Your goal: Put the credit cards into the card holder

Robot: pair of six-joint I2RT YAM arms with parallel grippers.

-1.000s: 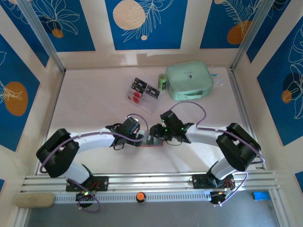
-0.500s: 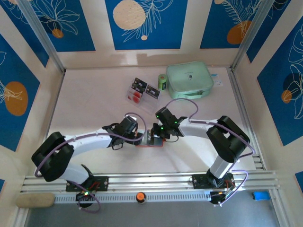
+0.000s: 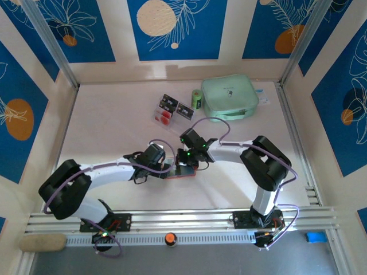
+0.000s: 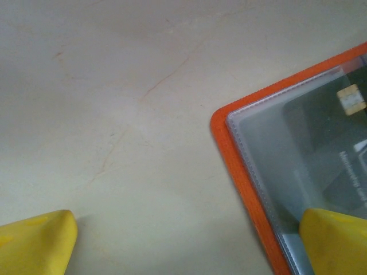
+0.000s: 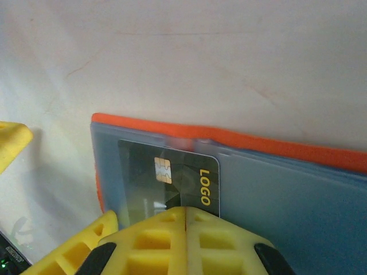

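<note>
The orange card holder [image 3: 184,172] lies open on the table between both grippers, its clear grey pockets [image 5: 275,195] facing up. A black credit card [image 5: 172,172] with a gold chip and "LOGO" sits only partly inside the left pocket, its "LOGO" end sticking out. My right gripper [image 5: 186,213] is shut, nothing between its fingers, with its tip over that card's near edge. My left gripper [image 4: 183,246] is open. One of its fingers [image 4: 335,240] rests on the holder's corner pocket, the other on bare table. More credit cards [image 3: 175,107] lie at the back.
A mint-green zip pouch [image 3: 229,96] sits at the back right with a small green cylinder [image 3: 196,98] beside it. The spare cards rest on a clear box [image 3: 168,117]. Metal rails [image 3: 295,132] border the table.
My right gripper has shut and slid left over the card holder, its elbow swinging inward. The left arm has barely moved and stays open.
</note>
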